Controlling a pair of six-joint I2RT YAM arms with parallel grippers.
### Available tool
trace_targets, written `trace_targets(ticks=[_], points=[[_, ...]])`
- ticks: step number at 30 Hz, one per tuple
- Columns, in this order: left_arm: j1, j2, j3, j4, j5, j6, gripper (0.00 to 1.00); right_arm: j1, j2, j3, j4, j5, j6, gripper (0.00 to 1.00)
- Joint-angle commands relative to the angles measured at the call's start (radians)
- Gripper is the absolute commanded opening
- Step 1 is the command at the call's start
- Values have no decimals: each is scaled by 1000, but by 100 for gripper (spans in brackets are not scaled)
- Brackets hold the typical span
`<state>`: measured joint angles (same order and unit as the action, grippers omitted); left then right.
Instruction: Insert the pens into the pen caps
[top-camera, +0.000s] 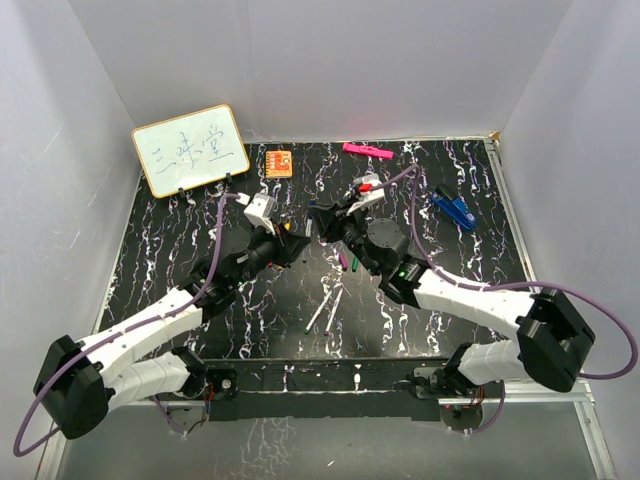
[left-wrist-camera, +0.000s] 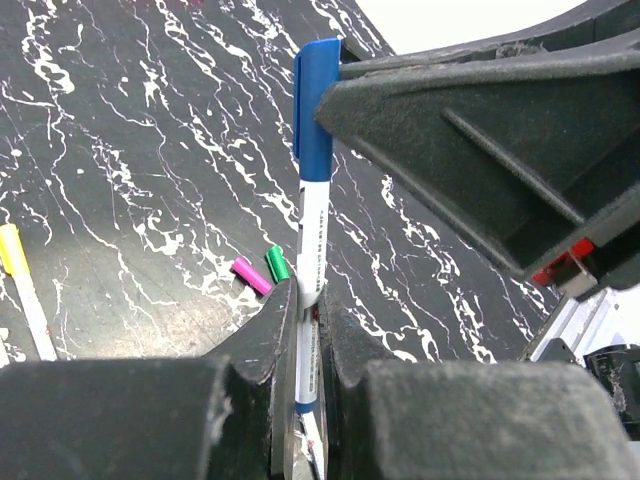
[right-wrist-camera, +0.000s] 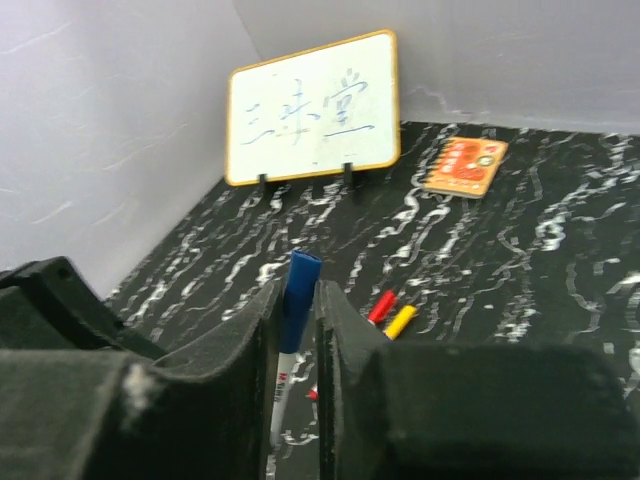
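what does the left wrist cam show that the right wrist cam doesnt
Only the left wrist view: the left gripper clamped on the white-barrelled pen, a yellow-ended pen lying at the left edge, and a purple end beside a green end.
Only the right wrist view: the whiteboard, the orange card, and a red piece lying next to a yellow piece.
Both: the blue cap on the held pen, with the right gripper opening around it.
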<state>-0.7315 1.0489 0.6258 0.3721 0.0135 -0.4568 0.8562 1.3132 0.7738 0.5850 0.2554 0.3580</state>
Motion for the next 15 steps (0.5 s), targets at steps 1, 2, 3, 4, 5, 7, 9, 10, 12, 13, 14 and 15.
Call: trace_targets(ticks=[1, 2, 3, 4, 5, 7, 9, 10, 12, 13, 14, 15], points=[[11, -47, 49, -88, -25, -13, 0, -6, -91, 80, -120, 165, -129, 25], [11, -44, 48, -116, -28, -16, 0, -6, -123, 90, -114, 183, -143, 30], [11, -44, 42, -139, -31, -19, 0, -7, -147, 92, -112, 201, -158, 37], [12, -45, 39, -155, -36, -22, 0, -6, -170, 94, -109, 217, -168, 48], [11, -44, 37, -170, -42, -23, 0, -6, -194, 93, -109, 233, -180, 58], [12, -37, 38, -194, -56, -22, 0, -6, -232, 86, -112, 269, -199, 75], [12, -21, 45, -206, -63, -15, 0, -6, -263, 71, -116, 307, -216, 83], [13, -10, 49, -209, -64, -13, 0, -6, -277, 62, -118, 324, -220, 87], [11, 20, 58, -205, -65, -8, 0, -6, -295, 44, -123, 357, -221, 97], [12, 37, 64, -204, -68, -6, 0, -7, -301, 37, -128, 371, -221, 98], [12, 56, 71, -201, -67, -1, 0, -6, -303, 32, -133, 384, -220, 98], [12, 79, 80, -201, -68, 6, 0, -7, -304, 29, -140, 396, -217, 98]])
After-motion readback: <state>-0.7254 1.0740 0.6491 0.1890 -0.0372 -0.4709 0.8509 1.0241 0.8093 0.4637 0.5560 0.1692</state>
